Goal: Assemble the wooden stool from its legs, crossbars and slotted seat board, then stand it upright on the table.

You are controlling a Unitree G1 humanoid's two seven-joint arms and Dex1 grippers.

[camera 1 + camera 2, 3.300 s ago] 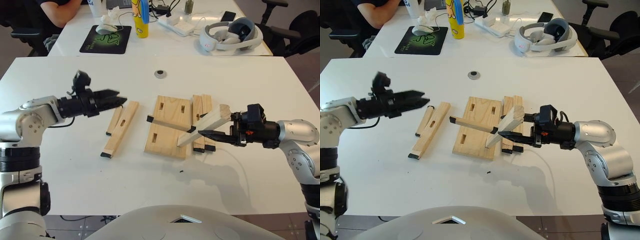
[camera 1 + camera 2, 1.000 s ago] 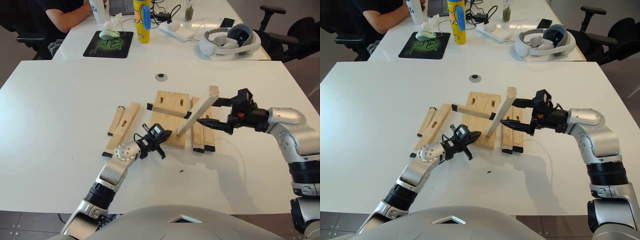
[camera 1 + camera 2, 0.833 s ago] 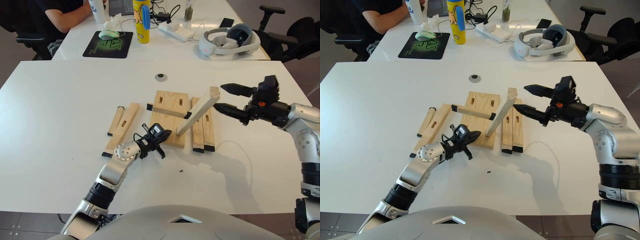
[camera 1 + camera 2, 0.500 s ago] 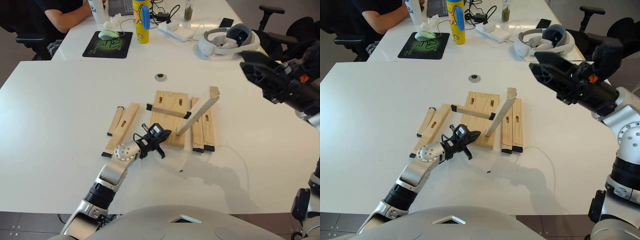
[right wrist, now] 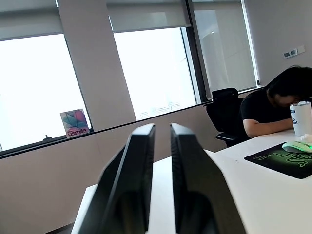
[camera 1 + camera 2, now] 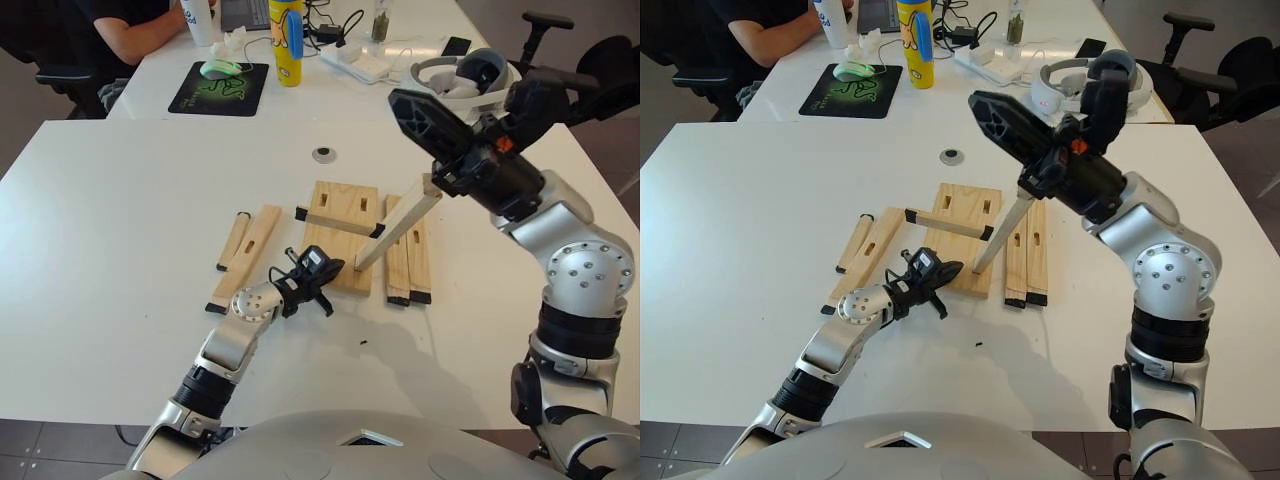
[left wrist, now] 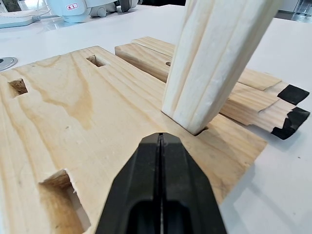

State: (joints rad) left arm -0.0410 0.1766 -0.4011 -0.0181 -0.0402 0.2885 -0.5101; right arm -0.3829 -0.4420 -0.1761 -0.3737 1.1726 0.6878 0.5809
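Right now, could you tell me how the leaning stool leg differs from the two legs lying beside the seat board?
The leaning leg stands tilted, its lower end in a slot of the seat board; the two flat legs lie on the table along the board's right edge. The leaning leg's upper end is bare wood; the flat legs end in black caps nearest the robot. Both are pale wood.

Leaning leg (image 6: 400,222) and flat planks (image 6: 408,262) crowd 3 o'clock of the board (image 6: 335,255); table (image 6: 430,350) at 5 o'clock gives passing room.
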